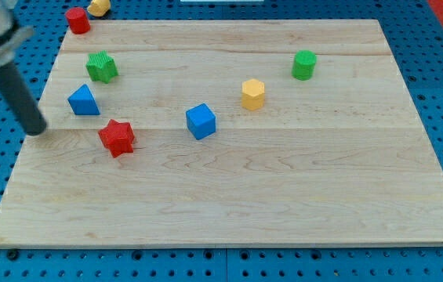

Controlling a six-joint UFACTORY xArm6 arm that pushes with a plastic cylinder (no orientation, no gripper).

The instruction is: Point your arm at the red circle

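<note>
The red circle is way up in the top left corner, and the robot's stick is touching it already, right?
Not quite. The red circle really is in the view's top left corner, but my tip isn't touching it. The camera view shows my tip far below it, near the board's left edge, just left of the blue triangle.

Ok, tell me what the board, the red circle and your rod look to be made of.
The board looks like pale unvarnished wood: visible grain and plank seams, matte. The red circle, at the view's top left corner, seems painted wood or plastic, uniformly red; I cannot tell which. The rod ending in my tip looks dark, smooth, possibly metal or plastic.
</note>
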